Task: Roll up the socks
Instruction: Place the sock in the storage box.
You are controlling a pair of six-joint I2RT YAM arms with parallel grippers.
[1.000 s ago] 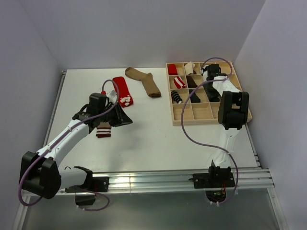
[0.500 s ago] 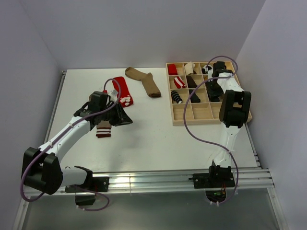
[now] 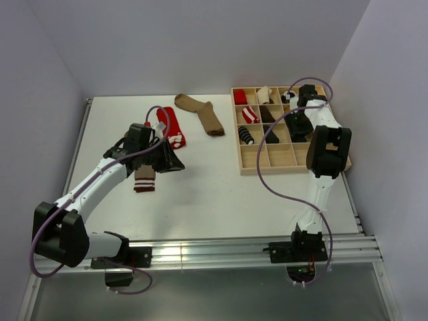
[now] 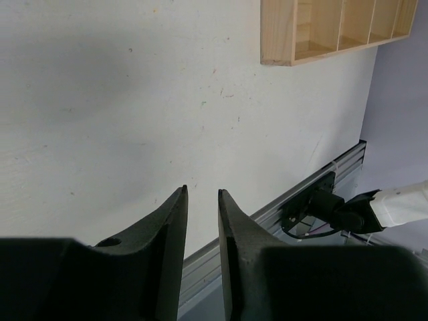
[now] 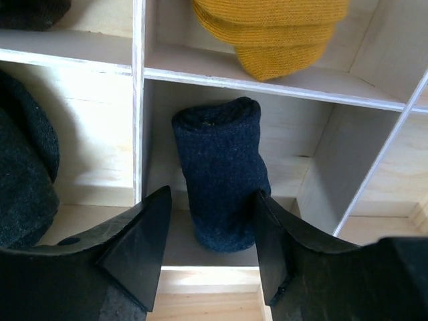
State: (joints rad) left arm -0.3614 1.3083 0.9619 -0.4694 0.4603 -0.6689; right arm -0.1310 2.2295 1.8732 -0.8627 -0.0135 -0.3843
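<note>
1. Two sets of fingers work well apart. The left fingers [image 4: 179, 214] hang over bare white surface [image 4: 134, 100], and the right fingers [image 5: 150, 231] reach into a far compartment of the wooden tray [image 3: 267, 167].
2. Only a narrow slit separates the left fingers, and nothing sits in it. A corner of the tray shows beyond their tips, up and to the right.
3. Behind the left fingers, just beside their wrist, the tan sock [image 3: 144, 179] lies unrolled on the surface. Its striped cuff is at the end nearest the arm bases. The wrist camera does not catch it.
4. On the far side of that wrist the red sock [image 3: 172, 127] lies at full length. The brown sock [image 3: 200, 112] lies beyond it, bent, between the red sock and the tray. Both are clear of the fingers.
5. The right fingers are spread wide, one on each side of the navy sock [image 5: 224, 180]. This sock is rolled into a stubby bundle and sits in the compartment straight ahead of the tips.
6. A gap shows between the roll and the left-hand finger. On the other side the finger's edge overlaps the roll in the wrist view, so contact there cannot be told.
7. Past the right fingertips, the next compartment holds a mustard-yellow sock [image 5: 267, 33]. To the left of those fingers, a dark grey sock [image 5: 27, 174] fills the neighbouring compartment.
</note>
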